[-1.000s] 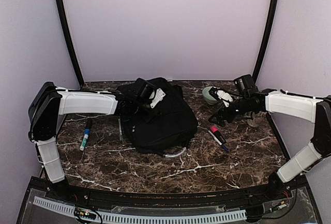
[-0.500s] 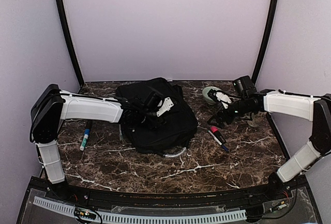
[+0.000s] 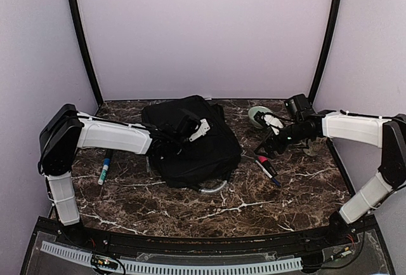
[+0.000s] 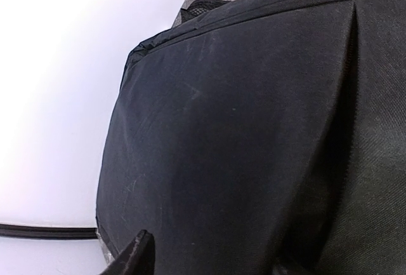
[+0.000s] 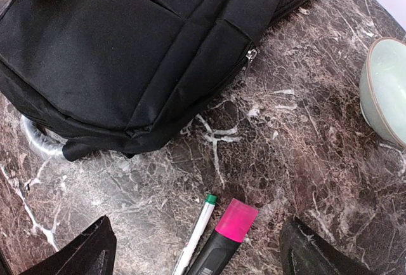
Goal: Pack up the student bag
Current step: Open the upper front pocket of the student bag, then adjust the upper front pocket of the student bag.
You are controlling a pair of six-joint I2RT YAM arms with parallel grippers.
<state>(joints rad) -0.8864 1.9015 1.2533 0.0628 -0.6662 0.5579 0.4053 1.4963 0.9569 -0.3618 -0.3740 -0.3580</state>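
The bag (image 3: pixel 193 138) lies flat on the table. Just right of it the right gripper (image 5: pixel 200 253), spread wide, hangs over a marker (image 5: pixel 231 224) and pen (image 5: pixel 196 224) lying together; closing may pinch both or roll one away. The left gripper (image 3: pixel 189 130) sits on the bag; whether clenched I cannot tell

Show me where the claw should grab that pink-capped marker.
Probably grip the marker across its black barrel, behind the pink cap, coming straight down: it lies flat on the table, so only its sides are free. A pen lies close alongside; the right gripper should straddle only the marker.
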